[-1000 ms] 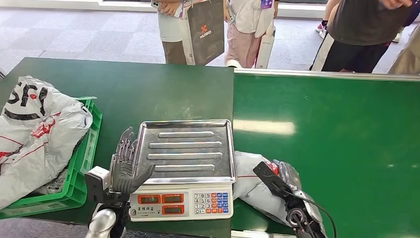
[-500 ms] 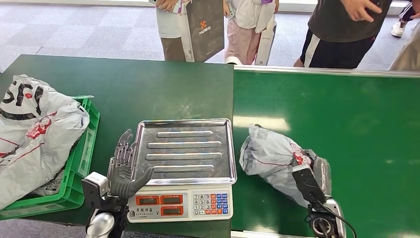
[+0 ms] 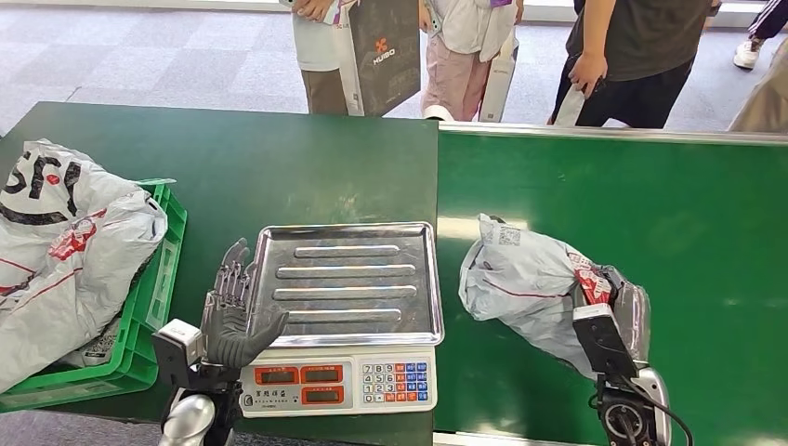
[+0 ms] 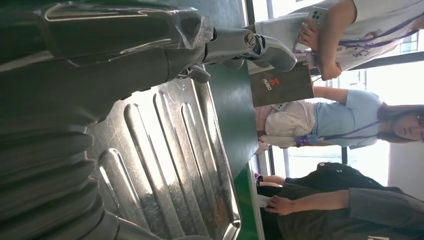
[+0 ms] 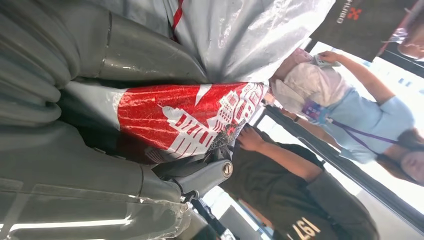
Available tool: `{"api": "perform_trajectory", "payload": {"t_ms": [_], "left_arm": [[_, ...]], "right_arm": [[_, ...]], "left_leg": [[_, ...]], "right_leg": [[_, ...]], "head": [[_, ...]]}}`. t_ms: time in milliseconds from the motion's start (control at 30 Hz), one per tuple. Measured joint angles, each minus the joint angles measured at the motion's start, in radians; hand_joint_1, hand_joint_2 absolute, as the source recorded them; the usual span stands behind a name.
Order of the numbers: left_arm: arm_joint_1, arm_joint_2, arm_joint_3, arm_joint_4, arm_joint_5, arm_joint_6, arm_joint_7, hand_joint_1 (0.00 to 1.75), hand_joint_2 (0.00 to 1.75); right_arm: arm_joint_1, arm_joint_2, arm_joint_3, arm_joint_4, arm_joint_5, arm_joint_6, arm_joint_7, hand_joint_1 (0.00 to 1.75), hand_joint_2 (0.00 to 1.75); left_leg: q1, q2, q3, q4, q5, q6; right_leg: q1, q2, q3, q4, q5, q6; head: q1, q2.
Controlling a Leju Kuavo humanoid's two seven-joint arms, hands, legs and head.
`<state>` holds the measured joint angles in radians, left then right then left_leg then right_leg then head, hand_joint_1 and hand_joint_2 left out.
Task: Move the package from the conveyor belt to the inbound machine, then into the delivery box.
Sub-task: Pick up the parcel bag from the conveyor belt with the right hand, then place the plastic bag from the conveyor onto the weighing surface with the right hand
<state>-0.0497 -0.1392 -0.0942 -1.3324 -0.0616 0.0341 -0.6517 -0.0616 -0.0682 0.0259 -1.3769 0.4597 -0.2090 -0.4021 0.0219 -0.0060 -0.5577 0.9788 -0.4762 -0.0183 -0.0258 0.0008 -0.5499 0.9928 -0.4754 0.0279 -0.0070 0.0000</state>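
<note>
From the head view, a grey package (image 3: 520, 283) with red print was held up above the green belt (image 3: 650, 214), just right of a scale (image 3: 344, 316) with a steel tray (image 3: 346, 279). The right hand (image 3: 618, 302) gripped the package's right end, its fingers wrapped into the plastic. The left hand (image 3: 232, 311) stood upright at the tray's left edge, fingers apart and holding nothing. Further left, a green crate (image 3: 149, 344) on the dark table (image 3: 232, 158) held more grey bags (image 3: 65, 251). Several people (image 3: 632, 56) stood beyond the far edge. From the left wrist view, the left hand (image 4: 150, 55) hung spread beside the ribbed tray (image 4: 170, 160), its fingers (image 4: 260, 45) reaching past the rim, with people (image 4: 325, 120) behind. From the right wrist view, the right hand (image 5: 100, 125) clasped the package (image 5: 240, 35), the red print bunched between thumb and fingers (image 5: 205, 175).
</note>
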Motion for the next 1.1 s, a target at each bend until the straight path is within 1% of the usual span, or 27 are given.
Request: {"api": "perform_trajectory", "payload": {"t_ms": [100,267,367,467,500,567,667,733,867,967,1100], "left_arm": [[-0.001,0.000,0.000,0.000,-0.001,-0.005,-0.004,0.00,1.75],[-0.006,0.000,-0.002,0.001,-0.006,-0.003,-0.018,0.00,1.75],[-0.009,0.000,-0.002,-0.003,-0.014,0.045,-0.037,0.00,1.75],[-0.008,-0.002,-0.002,-0.045,0.003,0.148,-0.046,0.00,1.75],[-0.008,-0.002,-0.002,-0.069,0.013,0.188,-0.047,0.00,1.75],[-0.007,-0.002,-0.002,-0.115,0.029,0.238,-0.048,0.00,1.75],[-0.007,-0.002,-0.003,-0.163,0.042,0.263,-0.048,0.00,1.75],[-0.007,-0.001,-0.004,-0.179,0.043,0.272,-0.048,0.00,1.75],[-0.011,0.000,-0.005,-0.193,0.045,0.282,-0.048,0.00,1.75],[-0.016,0.000,-0.010,-0.194,0.046,0.283,-0.048,0.00,1.75],[-0.021,0.001,-0.018,-0.194,0.052,0.283,-0.048,0.00,1.75]], "right_arm": [[0.004,0.000,-0.009,-0.040,-0.010,-0.025,-0.034,1.75,1.75],[0.002,0.005,-0.039,-0.152,-0.045,-0.072,-0.099,1.75,1.75],[-0.005,0.014,-0.046,-0.220,-0.039,-0.097,-0.146,1.75,1.75],[-0.029,0.019,-0.031,-0.265,0.041,-0.106,-0.161,1.75,1.75],[-0.043,0.019,-0.018,-0.272,0.085,-0.107,-0.156,1.75,1.75],[-0.076,0.017,0.020,-0.274,0.180,-0.113,-0.139,1.75,1.75],[-0.135,0.006,0.090,-0.267,0.308,-0.124,-0.111,1.75,1.75],[-0.179,-0.006,0.139,-0.252,0.361,-0.127,-0.097,1.75,1.75],[-0.282,-0.029,0.240,-0.200,0.429,-0.124,-0.070,1.75,1.75],[-0.354,-0.038,0.320,-0.151,0.474,-0.103,-0.052,1.75,1.75],[-0.411,-0.050,0.415,-0.083,0.507,-0.088,-0.048,1.75,1.75]], "left_leg": [[0.000,0.000,-0.001,0.000,0.000,0.000],[0.000,0.000,-0.001,0.000,0.000,0.000],[0.000,0.000,-0.001,0.000,0.000,0.000],[0.000,0.001,-0.001,0.000,0.000,0.000],[0.000,0.001,-0.001,0.000,0.000,0.000],[0.000,0.001,-0.001,0.000,0.000,0.000],[0.000,0.001,-0.001,0.000,0.001,0.000],[0.000,0.001,-0.001,0.000,0.001,0.000],[0.000,0.001,-0.001,0.000,0.002,0.000],[0.000,0.001,-0.001,0.000,0.002,0.000],[0.000,0.000,-0.002,0.000,0.002,0.000]], "right_leg": [[0.000,0.000,0.000,0.000,0.000,0.000],[0.000,0.000,-0.001,0.000,0.000,0.000],[0.000,0.000,-0.001,0.000,0.000,0.000],[0.000,0.001,-0.001,0.001,0.000,0.000],[0.000,0.001,-0.001,0.001,0.000,0.000],[0.000,0.001,-0.001,0.002,0.000,0.000],[0.000,0.000,-0.001,0.002,0.000,0.000],[0.000,0.001,-0.001,0.002,0.000,0.000],[0.000,0.001,-0.001,0.002,0.001,0.000],[0.000,0.001,-0.001,0.002,0.001,0.000],[0.000,0.000,-0.001,0.002,0.001,-0.001]], "head": [[0.000,0.000],[0.000,0.000],[0.000,0.000],[0.000,0.000],[0.000,0.000],[0.000,0.000],[0.000,0.000],[0.000,0.000],[0.000,0.000],[0.000,0.000],[0.000,0.000]]}}
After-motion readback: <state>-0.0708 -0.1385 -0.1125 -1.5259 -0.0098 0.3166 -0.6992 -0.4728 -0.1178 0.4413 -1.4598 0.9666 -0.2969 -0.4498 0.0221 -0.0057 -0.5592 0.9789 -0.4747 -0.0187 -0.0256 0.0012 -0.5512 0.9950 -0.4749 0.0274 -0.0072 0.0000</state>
